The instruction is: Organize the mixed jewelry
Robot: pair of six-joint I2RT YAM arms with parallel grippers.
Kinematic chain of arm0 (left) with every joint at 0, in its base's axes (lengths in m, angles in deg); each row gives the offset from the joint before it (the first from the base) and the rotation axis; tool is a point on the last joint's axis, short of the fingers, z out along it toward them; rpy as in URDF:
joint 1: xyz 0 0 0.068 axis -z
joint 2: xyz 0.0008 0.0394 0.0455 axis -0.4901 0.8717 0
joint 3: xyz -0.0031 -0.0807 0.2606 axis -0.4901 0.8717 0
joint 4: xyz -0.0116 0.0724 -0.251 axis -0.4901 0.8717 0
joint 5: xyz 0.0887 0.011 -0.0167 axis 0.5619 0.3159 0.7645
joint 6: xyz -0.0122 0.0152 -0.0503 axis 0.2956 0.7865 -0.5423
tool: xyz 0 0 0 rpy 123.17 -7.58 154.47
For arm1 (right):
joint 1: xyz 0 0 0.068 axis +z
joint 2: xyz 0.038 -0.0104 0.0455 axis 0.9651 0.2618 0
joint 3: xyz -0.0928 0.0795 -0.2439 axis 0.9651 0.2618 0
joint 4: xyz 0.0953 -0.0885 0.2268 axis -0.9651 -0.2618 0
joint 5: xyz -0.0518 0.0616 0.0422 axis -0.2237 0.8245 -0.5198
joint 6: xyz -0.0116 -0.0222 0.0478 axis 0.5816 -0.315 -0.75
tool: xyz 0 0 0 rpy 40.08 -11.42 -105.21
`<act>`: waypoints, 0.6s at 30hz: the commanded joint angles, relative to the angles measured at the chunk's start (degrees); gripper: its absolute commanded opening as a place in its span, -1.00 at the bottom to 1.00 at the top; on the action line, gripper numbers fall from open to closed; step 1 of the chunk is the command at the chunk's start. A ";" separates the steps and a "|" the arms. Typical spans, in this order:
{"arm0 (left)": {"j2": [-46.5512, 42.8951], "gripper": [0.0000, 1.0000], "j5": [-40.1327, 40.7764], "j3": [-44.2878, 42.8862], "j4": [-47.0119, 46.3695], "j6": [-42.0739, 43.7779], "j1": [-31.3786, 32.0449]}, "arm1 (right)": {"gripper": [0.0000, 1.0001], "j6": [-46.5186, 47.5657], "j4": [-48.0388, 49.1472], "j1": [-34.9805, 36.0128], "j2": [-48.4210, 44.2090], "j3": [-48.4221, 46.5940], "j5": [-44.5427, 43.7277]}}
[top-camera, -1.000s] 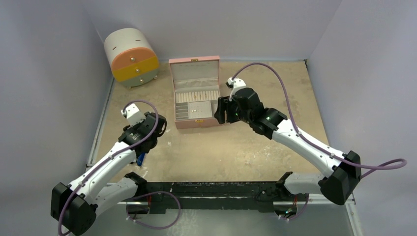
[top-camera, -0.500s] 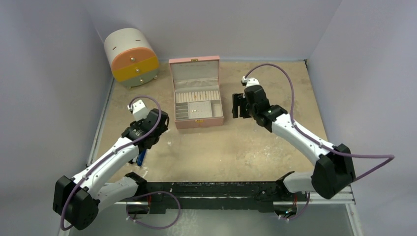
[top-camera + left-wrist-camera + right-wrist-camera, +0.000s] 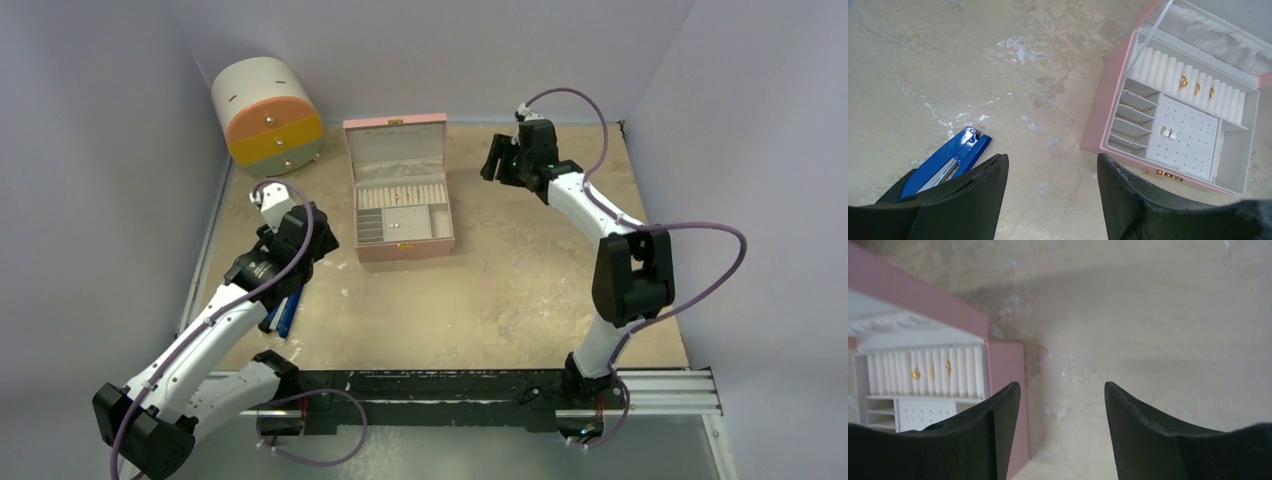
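The mixed jewelry lies in the open pink box (image 3: pixel 402 250). Three tiny gold rings (image 3: pixel 1196 88) sit in the white ring rolls, and a small pale-gold pair (image 3: pixel 1167 133) sits on the dotted pad. The rings also show in the right wrist view (image 3: pixel 931 371). My left gripper (image 3: pixel 312 240) is open and empty over bare table left of the box, as the left wrist view (image 3: pixel 1050 165) shows. My right gripper (image 3: pixel 497 160) is open and empty, raised to the right of the box lid, as the right wrist view (image 3: pixel 1062 390) shows.
A blue-handled tool (image 3: pixel 283 312) lies on the table under my left wrist and shows in the left wrist view (image 3: pixel 948 160). A round cream chest with orange and yellow drawers (image 3: pixel 265 115) stands at the back left. Pale walls close in three sides.
My right gripper has swung from beside the box's right side to the back, level with the lid. My left gripper has shifted slightly back, uncovering more of the blue tool.
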 commanded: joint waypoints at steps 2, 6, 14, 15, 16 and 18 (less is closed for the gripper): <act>-2.94 0.29 -1.79 -2.94 0.52 4.17 -0.22 | 0.28 -4.52 3.89 -2.67 7.07 -11.52 8.46; -4.75 0.29 -3.37 -2.85 0.09 5.57 -0.21 | 0.20 -7.09 3.45 -3.23 13.85 -20.29 11.40; -5.66 0.29 -3.93 -3.90 1.80 6.67 -0.22 | -0.17 -13.61 2.48 -3.43 27.60 -37.55 18.97; -5.82 0.29 -4.20 -3.80 1.90 6.70 -0.23 | -0.23 -14.55 2.66 -3.47 29.01 -39.18 20.09; -6.08 0.29 -4.57 -3.69 1.99 6.64 -0.21 | -0.32 -15.39 2.96 -3.44 30.30 -40.75 21.25; -6.73 0.29 -5.07 -3.60 2.21 6.55 -0.21 | -0.49 -17.49 4.24 -3.49 32.59 -43.10 23.84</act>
